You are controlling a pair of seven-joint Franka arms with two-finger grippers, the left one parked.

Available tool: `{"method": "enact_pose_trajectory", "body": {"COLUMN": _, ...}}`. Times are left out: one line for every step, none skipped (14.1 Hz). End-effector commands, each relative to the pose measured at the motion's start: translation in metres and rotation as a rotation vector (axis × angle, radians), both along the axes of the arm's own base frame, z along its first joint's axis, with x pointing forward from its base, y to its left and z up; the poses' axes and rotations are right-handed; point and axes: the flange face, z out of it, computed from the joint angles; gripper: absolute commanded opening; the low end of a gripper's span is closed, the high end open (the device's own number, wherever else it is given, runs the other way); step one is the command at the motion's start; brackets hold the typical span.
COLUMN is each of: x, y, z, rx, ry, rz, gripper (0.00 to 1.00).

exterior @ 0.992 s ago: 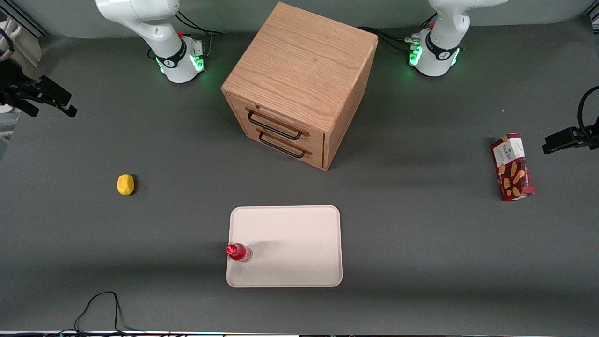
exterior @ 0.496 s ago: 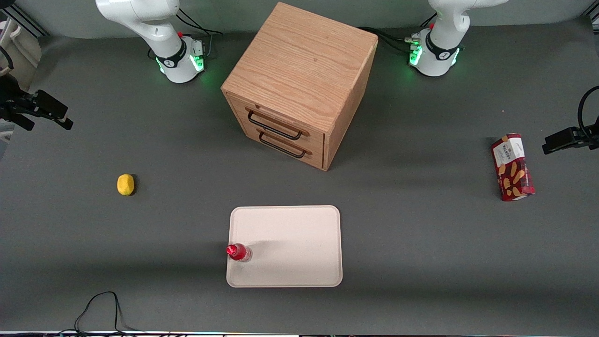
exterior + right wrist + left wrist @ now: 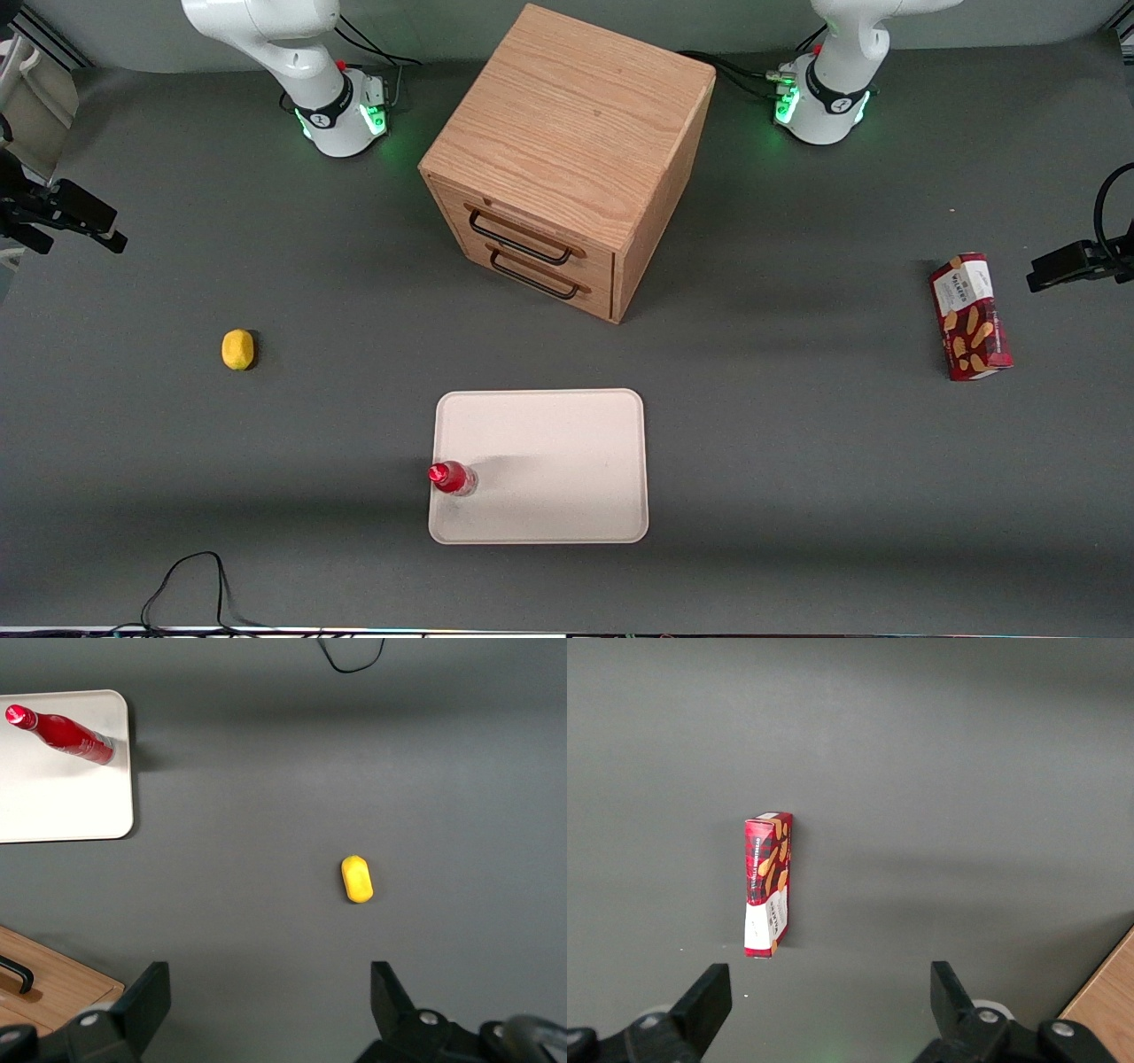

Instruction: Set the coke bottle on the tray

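Observation:
The coke bottle (image 3: 453, 478) (image 3: 62, 731) is slim and red with a red cap. It stands upright on the cream-pink tray (image 3: 549, 443) (image 3: 53, 797), in the corner toward the working arm's end and near the front camera. My gripper (image 3: 75, 232) (image 3: 270, 988) hangs high at the working arm's end of the table, far from the tray. It is open, with nothing but bare grey table between its fingers.
A yellow lemon (image 3: 237, 348) (image 3: 357, 879) lies on the table between the gripper and the tray. The wooden drawer cabinet (image 3: 567, 159) stands farther from the camera than the tray. A red snack box (image 3: 970, 316) (image 3: 768, 881) lies toward the parked arm's end. A black cable (image 3: 186, 585) loops at the front edge.
My gripper has drifted slightly farther out toward the working arm's table end and a little nearer the camera. The bottle and tray have not moved.

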Motion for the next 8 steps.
{"method": "enact_pose_trajectory", "body": {"x": 0.0042, "y": 0.0047, "z": 0.0035, "rx": -0.016, "ry": 0.008, "rz": 0.019, "gripper": 1.0}}
{"method": "enact_pose_trajectory", "body": {"x": 0.004, "y": 0.0047, "z": 0.0034, "rx": -0.017, "ry": 0.01, "rz": 0.03, "gripper": 1.0}}
{"method": "enact_pose_trajectory", "body": {"x": 0.0022, "y": 0.0045, "z": 0.0016, "rx": -0.019, "ry": 0.028, "rz": 0.038, "gripper": 1.0}}
{"method": "enact_pose_trajectory", "body": {"x": 0.0003, "y": 0.0033, "z": 0.0011, "rx": -0.024, "ry": 0.041, "rz": 0.053, "gripper": 1.0}}
{"method": "enact_pose_trajectory", "body": {"x": 0.0002, "y": 0.0028, "z": 0.0011, "rx": -0.038, "ry": 0.042, "rz": 0.061, "gripper": 1.0}}
{"method": "enact_pose_trajectory", "body": {"x": 0.0, "y": 0.0018, "z": 0.0009, "rx": -0.04, "ry": 0.044, "rz": 0.064, "gripper": 1.0}}
{"method": "enact_pose_trajectory", "body": {"x": -0.0004, "y": 0.0026, "z": 0.0017, "rx": -0.04, "ry": 0.042, "rz": 0.067, "gripper": 1.0}}
{"method": "enact_pose_trajectory", "body": {"x": -0.0004, "y": 0.0026, "z": 0.0017, "rx": -0.04, "ry": 0.042, "rz": 0.067, "gripper": 1.0}}
